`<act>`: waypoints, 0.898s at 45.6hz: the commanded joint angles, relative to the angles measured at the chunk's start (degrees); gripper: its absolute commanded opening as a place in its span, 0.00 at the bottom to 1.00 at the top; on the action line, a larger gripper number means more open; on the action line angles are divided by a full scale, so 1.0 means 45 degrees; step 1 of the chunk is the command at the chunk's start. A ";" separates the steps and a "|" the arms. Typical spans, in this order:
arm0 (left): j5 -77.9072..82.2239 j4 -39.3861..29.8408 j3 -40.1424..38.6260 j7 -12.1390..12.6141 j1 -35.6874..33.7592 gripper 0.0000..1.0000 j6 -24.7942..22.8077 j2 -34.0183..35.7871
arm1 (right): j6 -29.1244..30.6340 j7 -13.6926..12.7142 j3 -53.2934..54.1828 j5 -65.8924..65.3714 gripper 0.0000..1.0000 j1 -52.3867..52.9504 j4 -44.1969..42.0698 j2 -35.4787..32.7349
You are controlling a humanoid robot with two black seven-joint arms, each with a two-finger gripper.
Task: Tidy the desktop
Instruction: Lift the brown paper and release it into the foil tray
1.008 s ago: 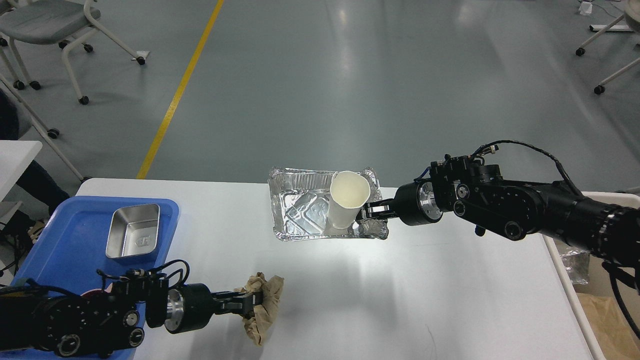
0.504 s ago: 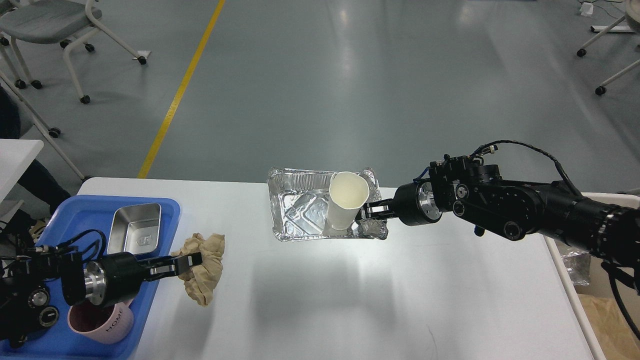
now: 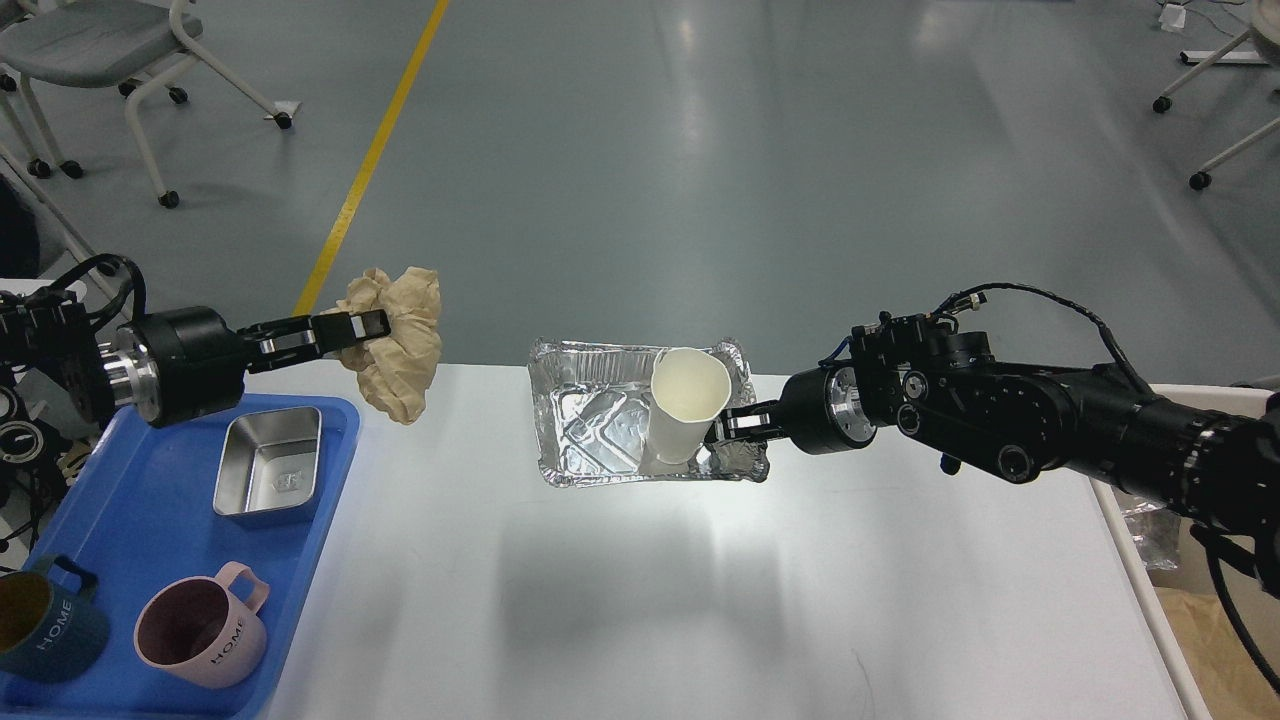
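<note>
The white desktop (image 3: 700, 600) fills the lower view. My left gripper (image 3: 362, 326) is shut on a crumpled brown paper wad (image 3: 400, 350) and holds it in the air above the desktop's far left corner. My right gripper (image 3: 738, 424) is shut on the right rim of a crinkled foil tray (image 3: 590, 430). The foil tray is held above the desktop and casts a shadow below it. A white paper cup (image 3: 685, 402) stands upright inside the foil tray, next to the gripper's fingers.
A blue plastic tray (image 3: 150, 530) lies on the desktop's left side. It holds a steel dish (image 3: 270, 465), a pink mug (image 3: 200, 635) and a dark blue mug (image 3: 40, 620). A beige bin (image 3: 1140, 560) stands off the right edge. Chairs stand on the floor beyond.
My left gripper has carried the paper wad from low over the desktop's front up and to the far left. The right gripper and foil tray have shifted slightly left.
</note>
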 commanded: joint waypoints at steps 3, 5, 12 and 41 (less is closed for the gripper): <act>-0.0050 0.0098 0.0119 0.0332 -0.0529 0.02 -0.0016 -0.1352 | 0.0019 -0.0002 0.0001 0.0007 0.00 0.0033 -0.0025 0.0184; -0.0050 0.0176 0.0119 0.0351 -0.0587 0.03 -0.0016 -0.1586 | 0.0019 -0.0002 0.0001 0.0007 0.00 0.0053 -0.0025 0.0184; -0.0050 0.0664 0.0158 0.0351 -0.0666 0.04 -0.0133 -0.2796 | 0.0019 -0.0002 0.0001 0.0007 0.00 0.0072 -0.0045 0.0184; -0.0050 0.1641 0.1155 0.0605 -0.0587 0.14 0.0004 -0.4321 | 0.0019 -0.0001 0.0001 0.0007 0.00 0.0111 -0.0084 0.0145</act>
